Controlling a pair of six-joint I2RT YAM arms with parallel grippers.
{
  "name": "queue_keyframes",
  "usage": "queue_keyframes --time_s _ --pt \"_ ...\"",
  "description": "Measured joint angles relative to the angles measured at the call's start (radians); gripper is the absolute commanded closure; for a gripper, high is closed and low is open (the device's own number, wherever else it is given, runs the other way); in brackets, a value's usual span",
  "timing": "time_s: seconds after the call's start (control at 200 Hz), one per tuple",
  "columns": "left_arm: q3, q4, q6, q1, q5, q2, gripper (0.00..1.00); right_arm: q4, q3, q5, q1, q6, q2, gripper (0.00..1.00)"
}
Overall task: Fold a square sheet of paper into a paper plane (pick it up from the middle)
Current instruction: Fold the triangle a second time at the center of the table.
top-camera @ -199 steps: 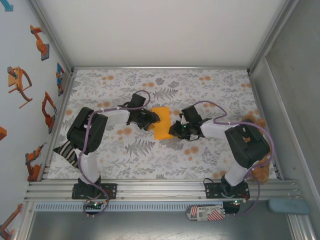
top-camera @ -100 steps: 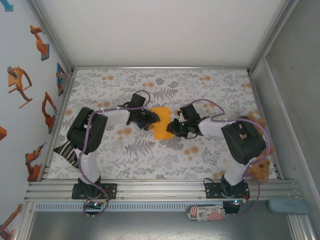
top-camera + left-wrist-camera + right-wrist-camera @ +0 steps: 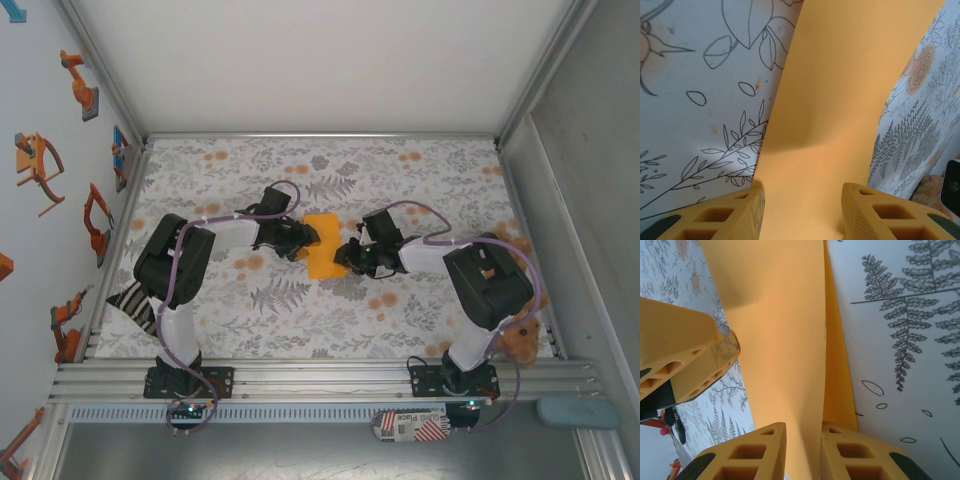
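Note:
The square sheet of paper (image 3: pixel 322 248) lies orange-yellow on the floral cloth between both arms, partly doubled over. My left gripper (image 3: pixel 308 238) sits at its left edge. In the left wrist view the left gripper (image 3: pixel 802 196) is partly open, fingers apart over the sheet (image 3: pixel 840 100). My right gripper (image 3: pixel 346 256) is at the sheet's right edge. In the right wrist view the right gripper (image 3: pixel 804 434) is slightly open over a raised layer of the paper (image 3: pixel 775 330), with a lower layer showing flat beside it. A left finger (image 3: pixel 685 355) shows nearby.
A brown plush teddy (image 3: pixel 518 342) sits behind the right arm at the cloth's right edge. A striped cloth piece (image 3: pixel 130 300) lies by the left arm. A grey-blue pad (image 3: pixel 570 411) rests off the table at the front right. Side walls close in the cloth (image 3: pixel 300 310).
My right gripper has shifted a little left and away, further over the paper, and the paper's near part looks about the same. The left arm has stayed put.

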Motion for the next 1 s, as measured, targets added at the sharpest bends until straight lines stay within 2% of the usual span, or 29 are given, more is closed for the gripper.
queue_keyframes --time_s 0.15,0.611,1.002 --pt "0.0 0.0 0.0 0.0 0.0 0.0 0.54 0.0 -0.031 0.001 0.0 0.026 -0.028 0.82" --pt "0.008 -0.005 0.008 0.0 0.003 0.0 0.54 0.003 -0.051 0.025 0.0 0.07 -0.051 0.99" --pt "0.074 0.013 0.069 0.007 -0.005 0.013 0.57 -0.081 -0.051 0.039 0.0 0.034 -0.115 1.0"
